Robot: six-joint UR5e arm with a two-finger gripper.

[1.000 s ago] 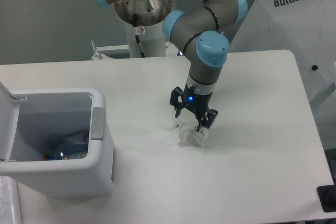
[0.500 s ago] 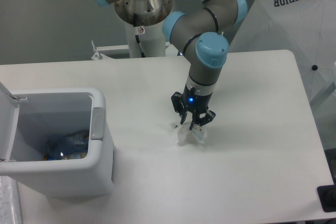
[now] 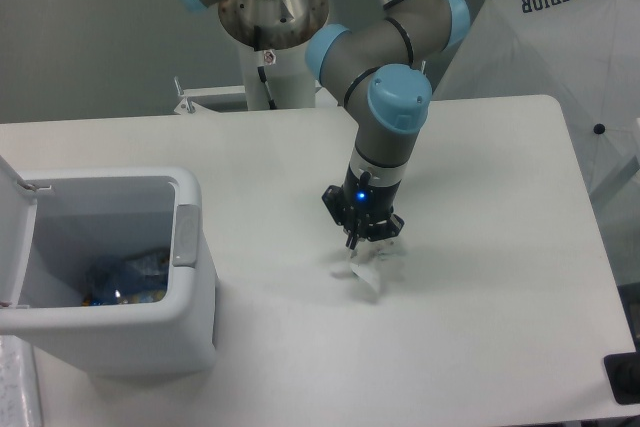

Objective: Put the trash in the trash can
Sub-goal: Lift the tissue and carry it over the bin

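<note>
The gripper (image 3: 361, 244) points down over the middle of the table (image 3: 480, 347), its two dark fingers drawn in close together, almost touching at the tips. Pinched between them is the top of the white wad (image 3: 365, 274), which hangs below the fingertips as a thin, creased strip. I cannot tell whether the bottom of the wad touches the table or hangs just clear of it; a faint shadow lies under it. A small blue light glows on the wrist just above the fingers.

The arm (image 3: 390, 112) comes down from 12 o'clock, grey tube with pale blue caps at the joints, and bends at the elbow before dropping nearly straight to the gripper.

The bin (image 3: 180, 327) stands well apart from the gripper, over at 9 o'clock on the near left part of the table. Its lid (image 3: 12, 227) is swung open to the left and stands upright, and the grey tab (image 3: 186, 235) sits on the rim facing the gripper. Down inside the bin lies the bottle (image 3: 130, 282), its bluish label showing through the clear crumpled plastic on the floor of the bin.

At 2 o'clock, beyond the table edge, a white cover (image 3: 560, 37) bears the word SUPERIOR in dark letters.
</note>
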